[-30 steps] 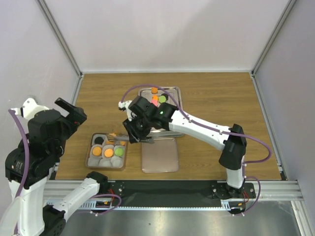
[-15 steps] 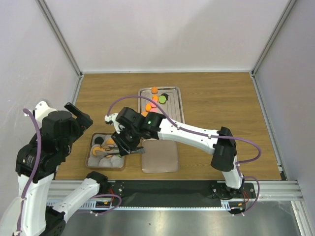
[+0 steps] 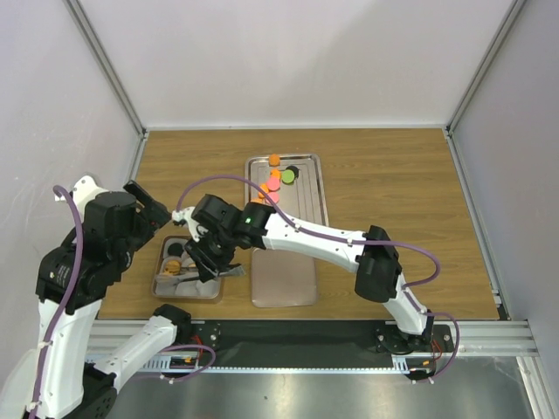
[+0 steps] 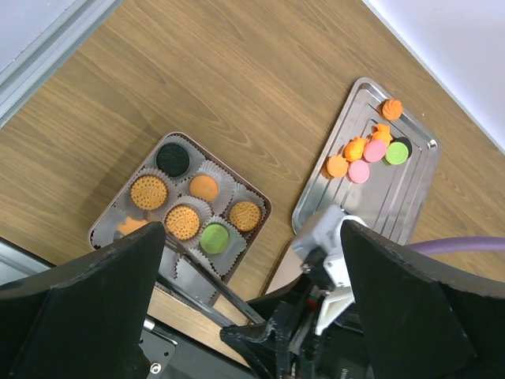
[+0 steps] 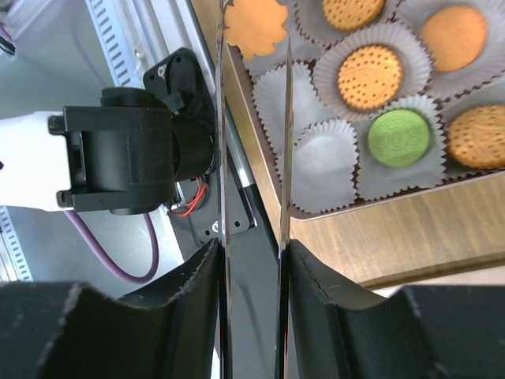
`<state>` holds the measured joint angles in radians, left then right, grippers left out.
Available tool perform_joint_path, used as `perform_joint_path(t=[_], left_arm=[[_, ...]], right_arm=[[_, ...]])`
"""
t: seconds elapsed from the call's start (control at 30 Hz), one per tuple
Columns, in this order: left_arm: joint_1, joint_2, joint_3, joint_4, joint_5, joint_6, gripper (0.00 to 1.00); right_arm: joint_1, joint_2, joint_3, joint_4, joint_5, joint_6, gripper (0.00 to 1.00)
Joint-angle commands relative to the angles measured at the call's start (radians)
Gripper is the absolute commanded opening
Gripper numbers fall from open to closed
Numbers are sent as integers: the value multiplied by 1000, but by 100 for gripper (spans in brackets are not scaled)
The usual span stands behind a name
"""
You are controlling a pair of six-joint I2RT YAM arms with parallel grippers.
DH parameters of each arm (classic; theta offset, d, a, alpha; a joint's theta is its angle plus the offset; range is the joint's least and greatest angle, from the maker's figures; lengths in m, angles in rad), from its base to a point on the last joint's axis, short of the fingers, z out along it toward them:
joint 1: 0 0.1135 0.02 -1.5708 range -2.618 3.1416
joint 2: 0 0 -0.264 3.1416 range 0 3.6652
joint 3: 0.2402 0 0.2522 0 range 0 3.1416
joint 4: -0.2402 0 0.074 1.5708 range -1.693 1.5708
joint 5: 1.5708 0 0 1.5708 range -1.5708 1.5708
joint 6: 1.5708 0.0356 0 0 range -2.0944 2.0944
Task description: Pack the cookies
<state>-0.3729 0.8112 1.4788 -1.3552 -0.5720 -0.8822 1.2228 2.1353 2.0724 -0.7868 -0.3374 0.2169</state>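
Observation:
My right gripper point(image 5: 252, 253) is shut on metal tongs point(image 5: 222, 118) and hangs over the small box point(image 3: 166, 285). The tong tips flank an orange flower-shaped cookie point(image 5: 252, 28) at the box's near-left cup. I cannot tell whether they pinch it. Other cups hold orange cookies point(image 5: 369, 76), a green one point(image 5: 399, 136) and a black one point(image 4: 173, 159). More cookies point(image 3: 278, 175) lie at the far end of the steel tray point(image 3: 307, 205). My left gripper point(image 4: 252, 229) is open and empty, raised high to the left of the box point(image 4: 260, 207).
A flat pinkish tray or lid point(image 3: 284, 278) lies right of the box, below the steel tray. The right arm point(image 3: 306, 234) stretches across both trays. The black rail and arm bases point(image 3: 306, 336) run along the near edge. Two empty paper cups point(image 5: 327, 166) sit at the box's near side.
My right gripper has swung left and toward the near edge with the tongs, from the steel tray's edge to over the box. The left arm has shifted slightly right.

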Motion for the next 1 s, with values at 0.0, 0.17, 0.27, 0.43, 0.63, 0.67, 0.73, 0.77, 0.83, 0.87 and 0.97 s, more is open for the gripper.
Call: perform_joint_path(t=[0.0,0.17,0.27,0.43,0.63,0.67,0.73,0.77,0.83,0.87,0.97], left_arm=[[-3,9,3,-48,8,2,100],[-3,2,6,-48,12,3,100],[-3,-6,3,-48,12,3,100],[-3,-15,-9,-48,18,3,100],[-3,-23,-25,-33,26,9,100],[-3,-21,-28,-29,27,11,100],[-3,-23,-32,-24,32,12,100],[-3,-23,-35,-18,32,12,100],[-3,-24,-38,-15,35,14,99],[-3,-23,-40,-13,35,15,100],[-3,-24,-43,-13,37,19,100]], right_arm=[[15,18,60,20,-38,13,32],[23,43,66,14,-29,15,32],[30,58,84,6,-31,15,33],[38,71,97,6,-22,19,35],[44,77,94,9,-8,22,38],[46,77,94,9,-5,21,38],[46,77,92,4,5,22,39],[46,77,92,3,6,21,40],[46,74,87,3,11,19,42],[46,72,84,3,12,21,43],[46,69,81,3,12,16,47]])
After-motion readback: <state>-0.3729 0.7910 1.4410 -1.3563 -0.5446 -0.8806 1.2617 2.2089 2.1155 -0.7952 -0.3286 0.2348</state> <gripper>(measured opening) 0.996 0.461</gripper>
